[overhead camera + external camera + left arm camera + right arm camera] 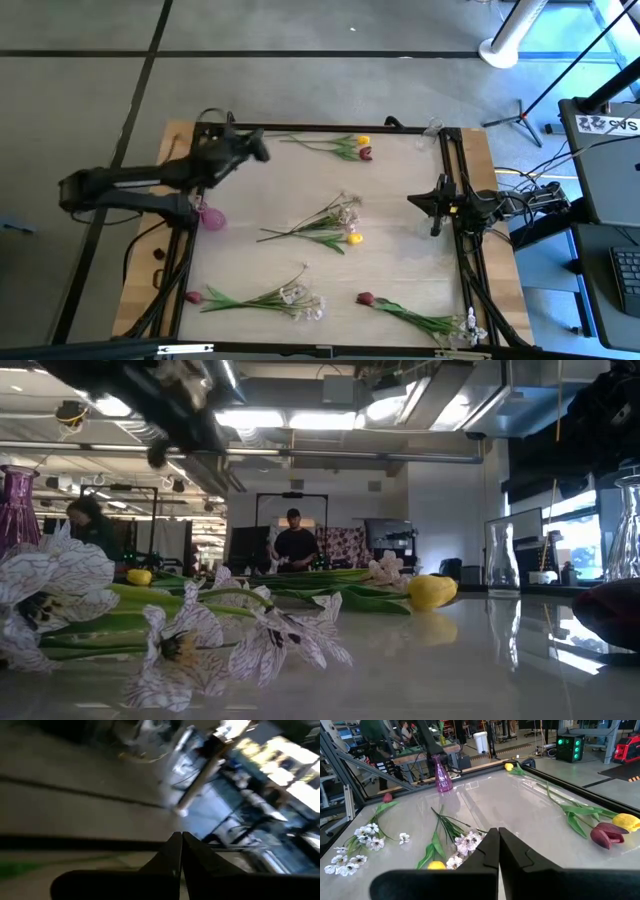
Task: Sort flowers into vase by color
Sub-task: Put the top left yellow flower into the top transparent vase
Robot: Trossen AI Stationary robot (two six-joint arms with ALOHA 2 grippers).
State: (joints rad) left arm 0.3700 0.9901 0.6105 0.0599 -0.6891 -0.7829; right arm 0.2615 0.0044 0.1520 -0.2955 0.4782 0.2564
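White blossoms lie nearest; left pincer, closed and empty, should be opened before a stem is approached.

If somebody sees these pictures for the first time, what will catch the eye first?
Probably the flowers strewn over the pale table, in bunches at the middle, far edge and near edge. Next, the purple vase at the table's left edge, below the raised left gripper, which is shut and empty.
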